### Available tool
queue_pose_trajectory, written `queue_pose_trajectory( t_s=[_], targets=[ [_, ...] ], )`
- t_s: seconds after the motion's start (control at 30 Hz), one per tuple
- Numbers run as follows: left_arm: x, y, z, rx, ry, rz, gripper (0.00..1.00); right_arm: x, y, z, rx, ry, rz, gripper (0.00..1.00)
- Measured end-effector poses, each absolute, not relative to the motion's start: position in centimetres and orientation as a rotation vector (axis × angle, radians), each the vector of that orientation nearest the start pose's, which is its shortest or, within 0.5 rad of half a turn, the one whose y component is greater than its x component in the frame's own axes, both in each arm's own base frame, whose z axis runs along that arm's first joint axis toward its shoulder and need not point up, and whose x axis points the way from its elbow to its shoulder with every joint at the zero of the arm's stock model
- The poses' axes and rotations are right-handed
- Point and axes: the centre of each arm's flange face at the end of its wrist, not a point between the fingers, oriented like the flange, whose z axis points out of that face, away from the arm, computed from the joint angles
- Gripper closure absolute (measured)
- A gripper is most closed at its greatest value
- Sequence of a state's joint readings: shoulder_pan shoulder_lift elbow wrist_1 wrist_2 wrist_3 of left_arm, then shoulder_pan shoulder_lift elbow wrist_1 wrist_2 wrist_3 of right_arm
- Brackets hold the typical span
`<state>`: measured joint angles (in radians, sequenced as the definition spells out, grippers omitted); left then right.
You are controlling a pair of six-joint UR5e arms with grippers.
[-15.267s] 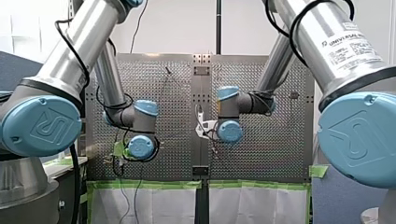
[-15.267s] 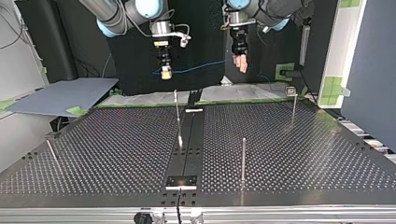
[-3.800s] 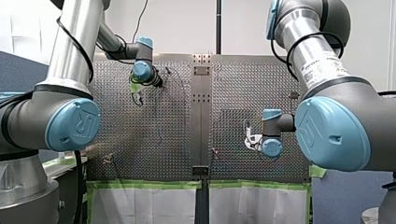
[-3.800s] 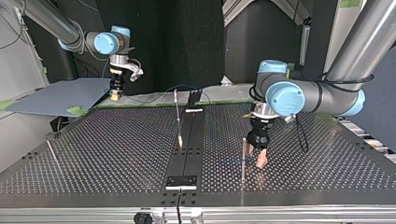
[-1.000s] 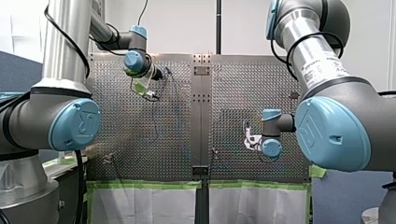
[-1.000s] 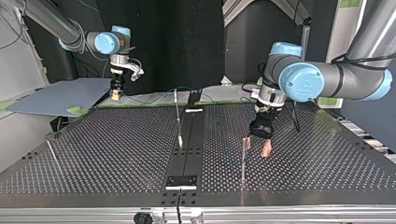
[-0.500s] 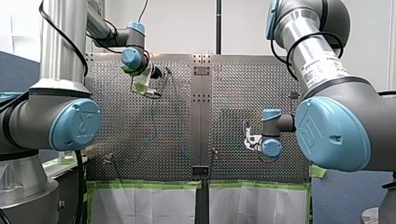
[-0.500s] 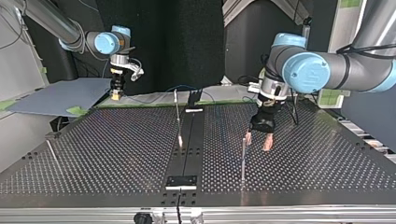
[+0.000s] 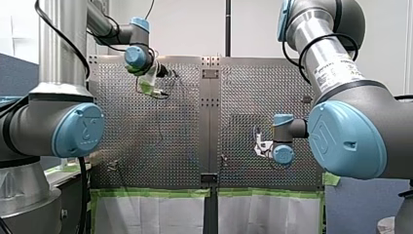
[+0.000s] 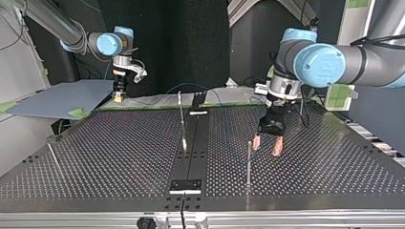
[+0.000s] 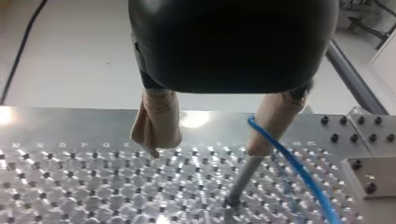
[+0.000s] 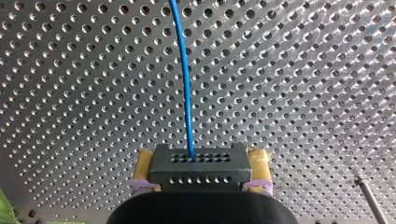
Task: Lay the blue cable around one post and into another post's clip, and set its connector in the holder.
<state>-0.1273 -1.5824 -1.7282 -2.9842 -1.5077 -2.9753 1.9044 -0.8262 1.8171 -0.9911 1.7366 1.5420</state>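
Blue cable [image 12: 186, 84] runs past the post [image 11: 242, 179]; my left gripper [image 10: 266, 145], beige fingers [image 11: 156, 119] apart, has lifted off it, so the wrap looks done. My right gripper [image 10: 117, 98] stays clamped on the connector [image 12: 198, 163].

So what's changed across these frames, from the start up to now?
My left hand came down from the far edge to the near post, let go of the blue cable and is now open, easing up and away. My right hand carried the connector to the top view's far left and has held it there, shut.
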Motion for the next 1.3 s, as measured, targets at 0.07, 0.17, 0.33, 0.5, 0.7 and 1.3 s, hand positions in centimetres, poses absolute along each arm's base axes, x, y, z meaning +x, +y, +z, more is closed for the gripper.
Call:
queue_pose_trajectory(
  t_s=[0.07, 0.17, 0.33, 0.5, 0.7, 1.3],
  targets=[
    [47.1, -19.6, 42.1, -0.994, 1.398, -1.211, 0.0, 30.7, -53.0, 4.7, 1.343, -1.102, 1.311, 0.8],
    [47.5, -18.7, 42.3, -1.008, 1.365, -1.191, 0.0, 30.7, -53.0, 4.7, 1.343, -1.102, 1.311, 0.8],
    [48.3, -16.8, 42.4, -1.029, 1.317, -1.157, 0.0, 30.7, -53.0, 4.7, 1.342, -1.101, 1.312, 0.8],
    [49.1, -15.6, 42.4, -1.04, 1.293, -1.139, 0.0, 30.7, -53.0, 4.7, 1.341, -1.101, 1.312, 0.8],
    [50.4, -15.5, 40.5, -1.057, 1.323, -1.121, 0.0, 30.7, -53.0, 4.7, 1.342, -1.101, 1.312, 0.8],
    [50.2, -16.3, 36.2, -1.077, 1.43, -1.029, 0.0, 30.8, -52.9, 4.7, 1.345, -1.102, 1.311, 0.8]
  ],
)
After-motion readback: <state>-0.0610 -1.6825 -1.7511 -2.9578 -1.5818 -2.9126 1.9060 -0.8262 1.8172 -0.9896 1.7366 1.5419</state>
